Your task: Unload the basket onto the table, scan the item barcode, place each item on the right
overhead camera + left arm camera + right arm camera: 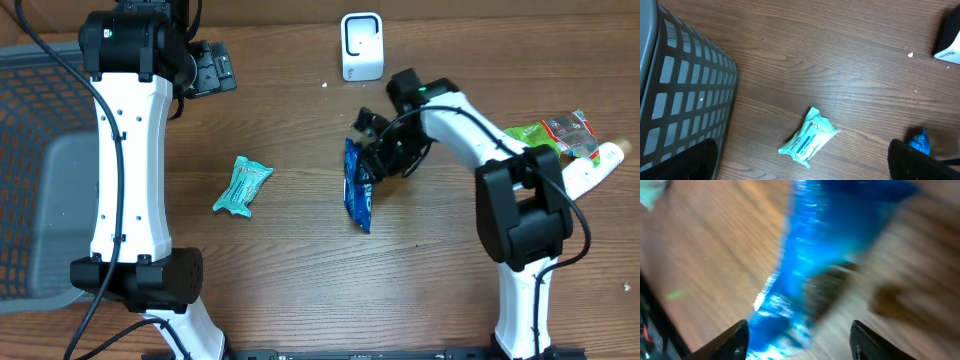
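Right end effector [799, 336] stands parted around the blue packet [805, 270] — left end effector [802, 160] gapes wide.

My bench [300, 290] is matt wood grain; near the smooth plastic scanner [361, 46], the blue pouch [358, 198] is glossy film.

The blue foil packet [358, 196] lies lengthwise on the counter [300, 285]. Its upper end sits just under the right gripper [372, 158] and the rest trails away from it. In the wrist view it looks glossy and blurred between the parted jaws. The white scanner [361, 46] stands upright, well beyond the gripper.
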`<state>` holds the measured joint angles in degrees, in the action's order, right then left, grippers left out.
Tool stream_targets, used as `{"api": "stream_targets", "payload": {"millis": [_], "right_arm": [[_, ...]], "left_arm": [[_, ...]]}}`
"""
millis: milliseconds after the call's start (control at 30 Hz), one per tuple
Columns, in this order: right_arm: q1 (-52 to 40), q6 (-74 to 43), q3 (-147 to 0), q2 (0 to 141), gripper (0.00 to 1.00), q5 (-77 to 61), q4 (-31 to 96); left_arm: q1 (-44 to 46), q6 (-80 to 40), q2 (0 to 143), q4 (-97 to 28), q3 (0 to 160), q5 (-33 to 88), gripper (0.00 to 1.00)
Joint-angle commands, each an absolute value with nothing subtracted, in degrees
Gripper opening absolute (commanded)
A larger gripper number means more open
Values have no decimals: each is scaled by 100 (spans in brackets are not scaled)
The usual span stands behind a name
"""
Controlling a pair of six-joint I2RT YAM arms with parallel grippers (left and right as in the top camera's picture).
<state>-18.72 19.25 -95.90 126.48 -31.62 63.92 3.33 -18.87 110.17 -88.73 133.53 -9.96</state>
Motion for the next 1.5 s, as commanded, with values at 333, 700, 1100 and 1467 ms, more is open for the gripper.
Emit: {"api": "stream_targets", "payload": {"millis": [333,700,1100,1467], "right_arm": [[-2598,-25,-11030,12261,50,-727,6862],[-3741,-1170,-9832,12357,53,1608,6010],[-4143,-1157,-9598,12355,48,2285,5933],[-4458,-1203,-9629,12357,49,2394,5870]], "left_arm": [[340,-1798,11024,-8866,13353,-1068,100],[340,-1798,11024,-8864,13353,-1068,100],[340,-1798,11024,-8864,13353,-1068,100],[340,-1798,11024,-8864,13353,-1068,99]]}}
